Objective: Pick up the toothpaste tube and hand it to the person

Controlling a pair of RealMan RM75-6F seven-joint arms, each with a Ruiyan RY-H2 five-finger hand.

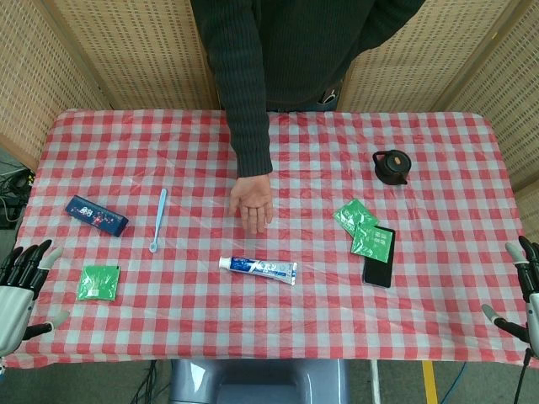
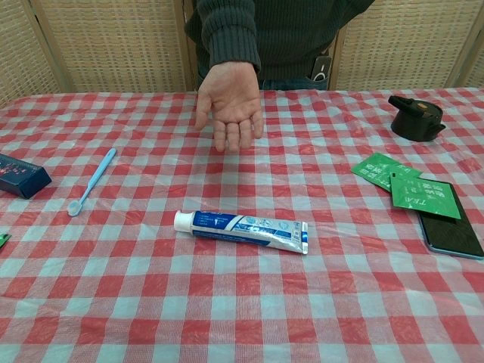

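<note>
1. The tube (image 1: 258, 269) lies flat near the middle of the bench (image 1: 438, 160), white cap toward our left, crimped end toward our right. Nothing touches it — the grasp is not yet begun, by our judgement.
2. The person's hand (image 1: 253, 203) hangs palm up just beyond the tube, fingers loosely extended toward us. We read that as a waiting receiver, placed so the handover path is short.
3. Our left hand (image 1: 24, 284) sits at the bench's near left corner, fingers spread, holding nothing. Our right hand (image 1: 524, 295) sits at the near right corner, fingers likewise apart and empty. Both are well apart from the tube; we judge them parked at rest. Neither shows in the chest view.
4. The rest is scattered wide of the tube, leaving either arm room to approach: a dark blue box (image 1: 97, 215) and a light blue toothbrush (image 1: 158, 220) to the left, a green sachet (image 1: 99, 282) near our left hand, two green sachets (image 1: 364, 229) to the right, one overlapping a dark phone (image 1: 379, 268), and a small black pot (image 1: 392, 167) further back.
5. Writing: the tube carries blue and white print, too small for us to read. The sachet on the phone appears to read "TEA" in the chest view — the finer lines are illegible. The box shows red markings we cannot make out.
</note>
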